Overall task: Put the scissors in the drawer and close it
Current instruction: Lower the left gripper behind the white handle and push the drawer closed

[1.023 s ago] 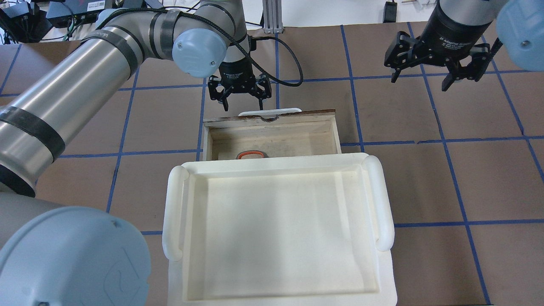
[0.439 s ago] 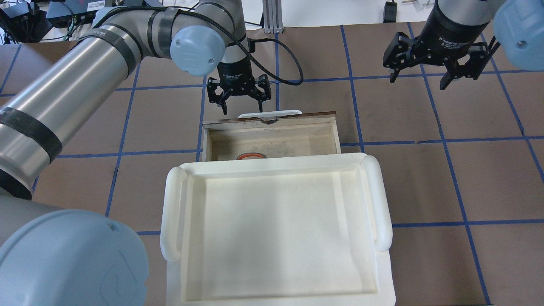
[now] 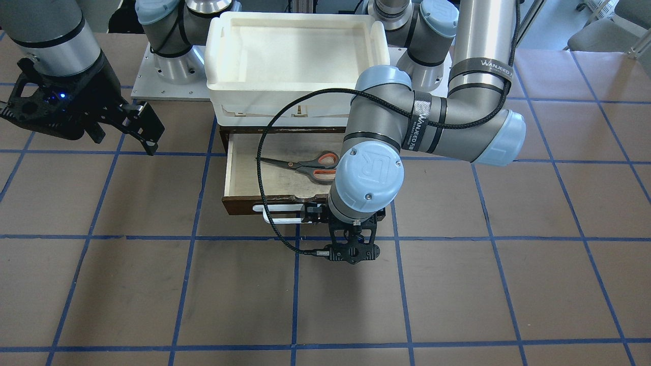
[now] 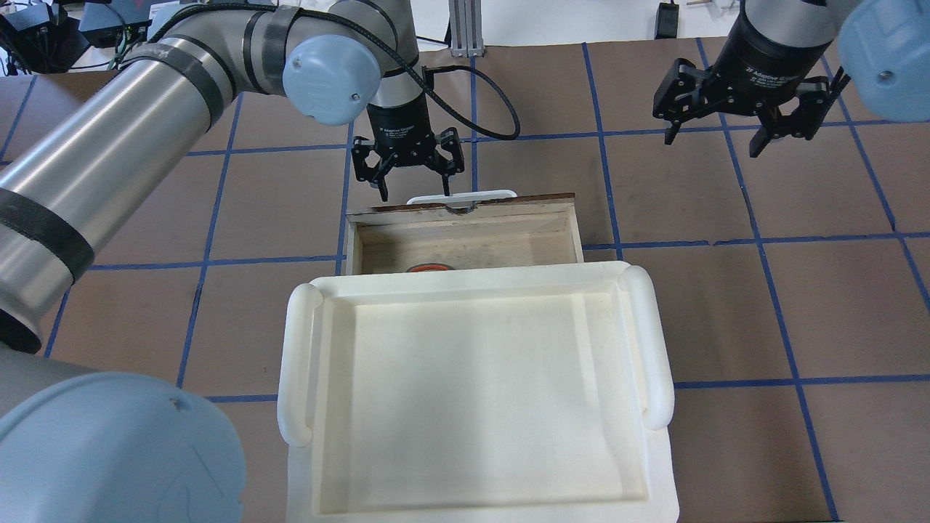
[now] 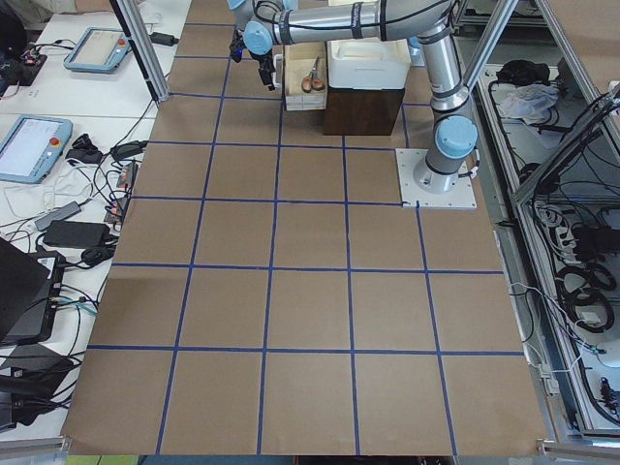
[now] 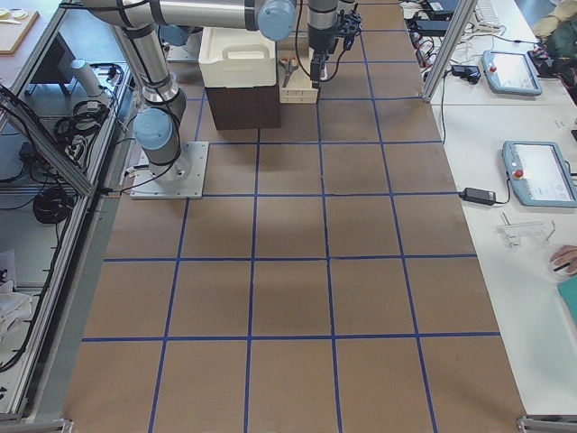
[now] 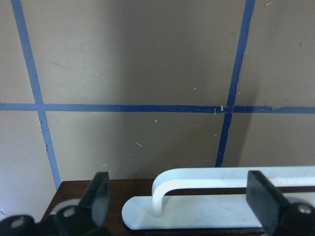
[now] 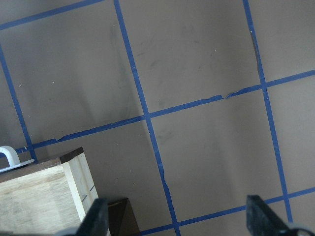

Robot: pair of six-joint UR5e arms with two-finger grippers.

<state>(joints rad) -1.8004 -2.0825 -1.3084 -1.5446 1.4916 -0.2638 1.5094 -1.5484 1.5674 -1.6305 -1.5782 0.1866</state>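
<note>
Hovering unclenched, the left gripper (image 4: 414, 190) sits just before the white handle (image 7: 221, 177) of the drawer (image 4: 508, 216); scissors (image 3: 304, 165) lie inside beyond it; right gripper (image 4: 713, 144) released too.

The brown, blue-taped table (image 4: 726, 305) bears a dark cabinet (image 5: 363, 111) and a white base plate (image 5: 412, 194).

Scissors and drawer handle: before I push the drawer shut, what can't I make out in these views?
- Scissors: in the front-facing view the left arm's wrist covers part of the loops; overhead, the white tray hides all but an orange sliver.
- Left gripper: open at the white handle; contact cannot be told.
- Drawer: its back is under the tray in every view.
- Side views: everything is too small.
</note>
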